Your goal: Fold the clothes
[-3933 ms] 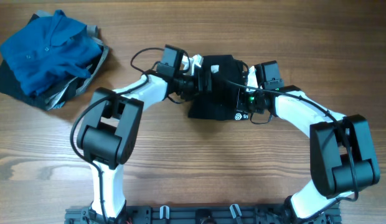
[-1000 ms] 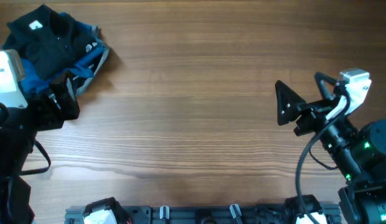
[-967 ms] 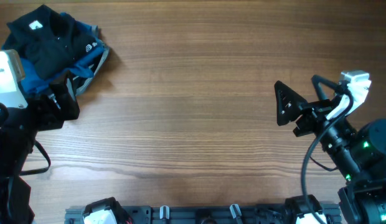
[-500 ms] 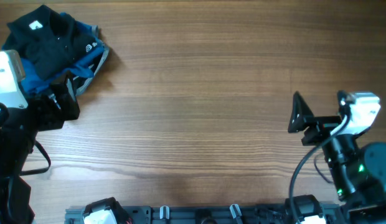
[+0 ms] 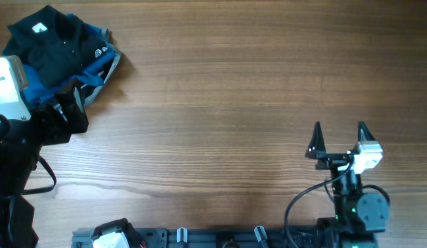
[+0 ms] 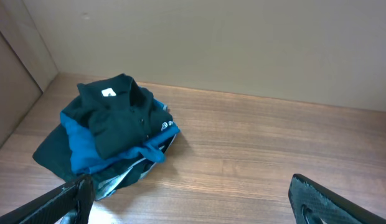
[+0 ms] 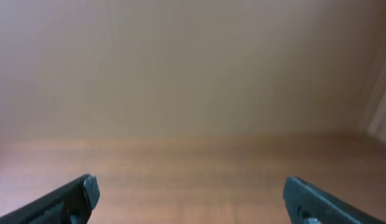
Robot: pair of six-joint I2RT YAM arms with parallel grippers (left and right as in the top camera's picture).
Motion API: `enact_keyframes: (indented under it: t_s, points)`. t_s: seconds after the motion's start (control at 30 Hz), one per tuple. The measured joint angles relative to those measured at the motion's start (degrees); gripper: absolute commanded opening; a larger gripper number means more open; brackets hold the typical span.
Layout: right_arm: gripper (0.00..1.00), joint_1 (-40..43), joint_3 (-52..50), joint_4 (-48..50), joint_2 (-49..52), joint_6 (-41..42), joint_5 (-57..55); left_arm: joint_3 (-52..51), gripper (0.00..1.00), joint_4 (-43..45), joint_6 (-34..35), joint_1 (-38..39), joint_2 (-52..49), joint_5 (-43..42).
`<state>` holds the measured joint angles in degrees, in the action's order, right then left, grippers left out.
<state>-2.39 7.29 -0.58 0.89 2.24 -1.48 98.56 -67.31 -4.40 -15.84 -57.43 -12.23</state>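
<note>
Overhead: the right gripper (image 5: 339, 136) is over the wooden table (image 5: 213, 96), fingers spread wide with nothing between them. The black soft-fabric garment (image 5: 48, 38) with a small white neck tag (image 5: 38, 28) lies well apart from it, far up-left, on top of a bright blue collared shirt (image 5: 36, 88).

Left wrist: the left gripper (image 6: 192, 190) has its fingers wide apart and empty. The garment is ahead and to the left as a compact folded bundle, white logo (image 6: 166, 126) facing up. It rests on the blue shirt. A grey cloth (image 6: 127, 177) edge pokes out beneath, nearest the left finger.

Right wrist: blurred. Jaws are wide, with tabletop and a beige wall (image 7: 193, 62) ahead.
</note>
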Motion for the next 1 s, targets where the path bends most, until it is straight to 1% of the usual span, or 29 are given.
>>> enact_keyframes:
  t_s: [0.03,0.1,0.2,0.7,0.77,0.87,0.9,0.93,1.0]
  points:
    - [1.00,0.00,-3.56,5.49,0.00,0.00,0.35,0.00,1.00,0.00,0.00,0.00,0.00,0.02]
    - [1.00,0.00,-6.99,3.39,-0.09,0.00,0.98,0.00,1.00,0.02,0.00,0.00,0.00,0.02]
    - [1.00,0.00,-6.93,0.76,-0.13,0.00,1.46,0.00,1.00,0.00,0.00,0.00,0.00,0.02]
    - [1.00,-0.02,-6.93,0.76,-0.11,0.02,1.46,0.00,1.00,0.00,0.00,0.00,0.00,0.02]
    - [1.00,0.00,-6.93,0.76,-0.11,0.02,1.46,0.00,1.00,-0.02,0.02,0.79,0.07,1.51]
    - [1.00,0.00,-6.93,0.76,-0.11,0.02,1.46,-0.37,1.00,-1.31,0.04,3.72,0.92,7.23]
    - [1.00,0.00,-6.93,0.79,-0.09,0.02,1.46,-1.73,1.00,-0.15,0.90,4.46,1.88,7.98]
    - [1.00,0.00,-6.93,0.79,-0.09,0.00,1.46,-4.52,1.00,3.52,2.21,4.87,3.48,8.35]
    - [1.00,0.00,-6.93,0.79,-0.09,0.02,1.46,-15.58,1.00,15.08,4.74,5.09,9.35,8.85]
